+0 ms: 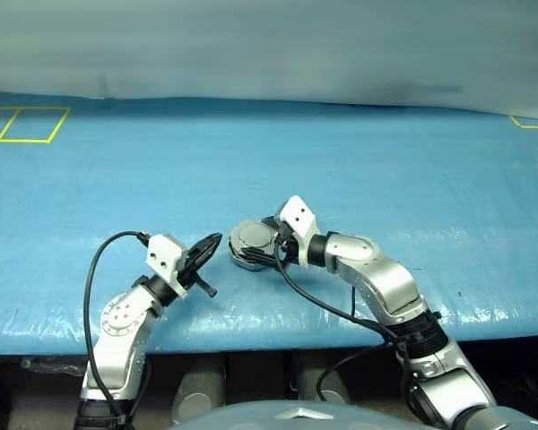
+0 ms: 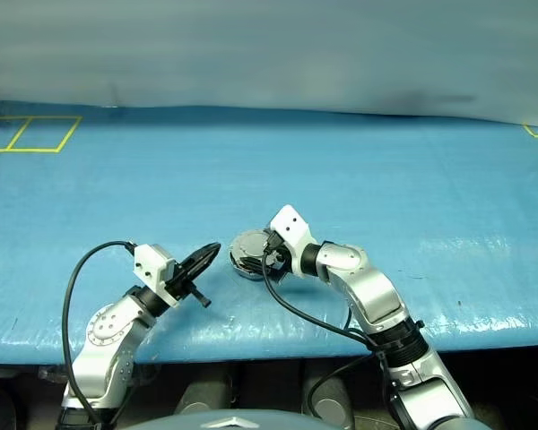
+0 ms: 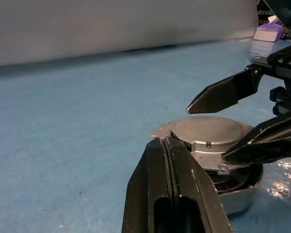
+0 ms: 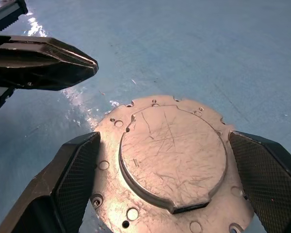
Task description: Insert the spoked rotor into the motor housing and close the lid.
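The motor housing (image 1: pixel 247 260) sits on the blue table near its front edge, with the round grey lid (image 4: pixel 172 160) lying over it, plain scratched face up. In the left wrist view a dark gap shows between the lid (image 3: pixel 208 132) and the housing base (image 3: pixel 240 194). The spoked rotor is hidden. My right gripper (image 4: pixel 164 137) is open, its fingers (image 4: pixel 80 170) on either side of the lid and not clamped on it. Just to the left of the housing, my left gripper (image 1: pixel 215 240) is shut and empty, its tips pointing at the housing.
The blue table (image 1: pixel 386 170) stretches far back to a grey backdrop. Yellow tape squares (image 1: pixel 22 125) mark its far left corner, and a yellow line (image 1: pixel 533 124) its far right. A purple and white box (image 3: pixel 269 31) stands in the distance. The table's front edge (image 1: pixel 278 336) is close behind the grippers.
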Action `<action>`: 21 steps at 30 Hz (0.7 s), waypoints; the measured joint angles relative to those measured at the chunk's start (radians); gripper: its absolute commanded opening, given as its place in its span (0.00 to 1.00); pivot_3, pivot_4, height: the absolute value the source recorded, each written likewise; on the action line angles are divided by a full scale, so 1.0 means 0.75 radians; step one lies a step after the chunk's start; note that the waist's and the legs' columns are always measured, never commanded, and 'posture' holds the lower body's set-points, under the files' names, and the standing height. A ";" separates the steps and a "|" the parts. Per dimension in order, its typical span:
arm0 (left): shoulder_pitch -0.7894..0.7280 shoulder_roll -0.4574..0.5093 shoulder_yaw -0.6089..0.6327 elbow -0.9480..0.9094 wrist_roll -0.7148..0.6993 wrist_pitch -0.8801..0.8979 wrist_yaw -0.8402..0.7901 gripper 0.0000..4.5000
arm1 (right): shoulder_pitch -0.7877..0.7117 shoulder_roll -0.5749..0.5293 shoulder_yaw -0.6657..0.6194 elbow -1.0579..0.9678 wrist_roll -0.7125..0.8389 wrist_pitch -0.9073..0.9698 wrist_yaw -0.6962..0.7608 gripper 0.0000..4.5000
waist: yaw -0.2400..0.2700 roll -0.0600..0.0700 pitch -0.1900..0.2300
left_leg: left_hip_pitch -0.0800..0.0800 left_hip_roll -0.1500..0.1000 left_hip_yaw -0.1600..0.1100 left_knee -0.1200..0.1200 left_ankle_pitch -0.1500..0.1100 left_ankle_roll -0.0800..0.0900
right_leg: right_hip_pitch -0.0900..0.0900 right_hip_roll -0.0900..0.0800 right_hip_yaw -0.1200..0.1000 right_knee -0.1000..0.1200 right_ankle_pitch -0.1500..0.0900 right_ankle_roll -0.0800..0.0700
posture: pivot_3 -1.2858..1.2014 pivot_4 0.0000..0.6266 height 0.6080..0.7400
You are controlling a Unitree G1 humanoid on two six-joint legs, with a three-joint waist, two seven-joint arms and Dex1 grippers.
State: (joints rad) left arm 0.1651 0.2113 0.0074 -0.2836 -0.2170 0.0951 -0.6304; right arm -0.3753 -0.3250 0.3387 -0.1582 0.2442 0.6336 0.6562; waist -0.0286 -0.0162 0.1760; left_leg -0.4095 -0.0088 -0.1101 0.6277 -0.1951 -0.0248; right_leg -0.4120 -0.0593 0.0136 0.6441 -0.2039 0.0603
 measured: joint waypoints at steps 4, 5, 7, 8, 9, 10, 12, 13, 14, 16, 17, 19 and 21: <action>0.027 -0.016 -0.042 0.000 0.001 -0.004 0.035 0.00 | -0.011 0.018 0.011 0.043 -0.021 -0.026 0.000 0.99 | -0.002 0.000 0.000 | 0.000 0.000 0.000 0.000 0.000 0.000 | -0.001 0.000 0.000 0.000 0.000 0.000 | 0.52 0.24 1.00; 0.032 -0.016 -0.053 0.000 0.002 -0.004 0.040 0.00 | -0.011 0.022 0.011 0.046 -0.028 -0.026 -0.001 0.95 | -0.002 0.000 0.000 | 0.000 0.000 0.000 0.000 0.000 0.000 | -0.001 0.000 0.000 0.000 0.000 0.000 | 0.52 0.24 1.00; 0.042 -0.015 -0.071 0.000 0.002 -0.004 0.047 0.00 | -0.011 0.032 0.011 0.048 -0.040 -0.028 -0.008 0.87 | -0.003 0.000 0.000 | 0.000 0.000 0.000 0.000 0.000 0.000 | -0.001 0.000 0.000 0.000 0.000 0.000 | 0.52 0.24 1.00; 0.050 -0.014 -0.081 0.001 0.002 -0.005 0.049 0.00 | -0.011 0.040 0.010 0.048 -0.045 -0.028 -0.014 0.79 | -0.003 0.000 0.000 | 0.000 0.000 0.000 -0.001 0.000 0.000 | -0.001 0.000 0.000 0.000 0.000 0.000 | 0.52 0.24 1.00; 0.058 -0.014 -0.088 0.004 0.003 -0.008 0.051 0.00 | -0.011 0.050 0.010 0.048 -0.048 -0.028 -0.020 0.73 | -0.004 0.000 0.000 | 0.000 0.000 0.000 -0.001 0.000 0.000 | -0.001 0.000 0.000 0.000 0.000 0.000 | 0.52 0.24 1.00; 0.065 -0.012 -0.094 0.010 0.003 -0.016 0.052 0.00 | -0.011 0.058 0.011 0.048 -0.051 -0.027 -0.028 0.67 | -0.005 0.000 0.000 | 0.000 0.000 0.000 -0.001 0.000 0.000 | -0.001 0.000 0.000 0.000 0.000 0.000 | 0.52 0.24 1.00; 0.078 -0.008 -0.095 0.027 0.005 -0.040 0.053 0.00 | -0.009 0.074 0.011 0.047 -0.052 -0.022 -0.038 0.67 | -0.007 0.001 0.000 | 0.000 0.000 0.000 -0.001 0.000 0.000 | -0.002 0.000 0.000 0.000 0.000 0.000 | 0.52 0.24 1.00; 0.081 -0.007 -0.094 0.043 0.004 -0.054 0.053 0.00 | -0.008 0.080 0.012 0.046 -0.053 -0.020 -0.042 0.67 | -0.007 0.001 0.000 | 0.000 0.000 0.000 -0.001 0.000 0.000 | -0.002 0.000 0.000 0.000 0.000 0.000 | 0.52 0.24 1.00; 0.085 -0.004 -0.093 0.062 0.004 -0.071 0.052 0.00 | -0.005 0.085 0.012 0.043 -0.053 -0.018 -0.048 0.67 | -0.008 0.001 0.000 | 0.000 0.000 0.000 -0.001 0.000 0.000 | -0.002 0.000 0.000 0.000 0.000 0.000 | 0.52 0.24 1.00; 0.094 0.009 -0.091 0.100 0.006 -0.110 0.048 0.00 | -0.002 0.097 0.012 0.040 -0.056 -0.016 -0.062 0.67 | -0.010 0.001 0.000 | -0.001 0.001 0.000 -0.001 0.000 0.000 | -0.003 0.000 0.000 0.000 0.000 0.000 | 0.52 0.24 1.00; 0.100 0.018 -0.087 0.122 0.006 -0.132 0.043 0.00 | 0.000 0.105 0.014 0.038 -0.058 -0.014 -0.069 0.67 | -0.011 0.001 0.000 | -0.001 0.001 0.000 -0.001 0.000 0.000 | -0.003 0.000 0.000 0.000 0.000 -0.001 | 0.52 0.24 1.00; 0.107 0.019 -0.080 0.157 0.005 -0.178 0.036 0.00 | 0.001 0.115 0.024 0.031 -0.063 -0.007 -0.083 0.67 | -0.010 0.001 0.000 | -0.001 0.001 0.000 -0.001 0.000 0.000 | -0.003 0.000 0.000 0.000 0.000 -0.001 | 0.52 0.24 1.00; 0.112 0.020 -0.077 0.178 0.004 -0.203 0.032 0.00 | 0.001 0.134 0.031 0.012 -0.067 0.018 -0.101 0.67 | -0.011 0.001 0.000 | -0.002 0.001 0.000 -0.001 0.000 0.000 | -0.004 0.000 0.000 0.000 0.000 -0.001 | 0.52 0.24 1.00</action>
State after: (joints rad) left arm 0.2489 0.2263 -0.0500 -0.1498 -0.2141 -0.0574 -0.6061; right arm -0.3744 -0.2246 0.3620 -0.1490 0.1940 0.6472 0.5803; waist -0.0366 -0.0154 0.1760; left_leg -0.4108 -0.0083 -0.1098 0.6266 -0.1952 -0.0249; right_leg -0.4148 -0.0592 0.0135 0.6442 -0.2041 0.0598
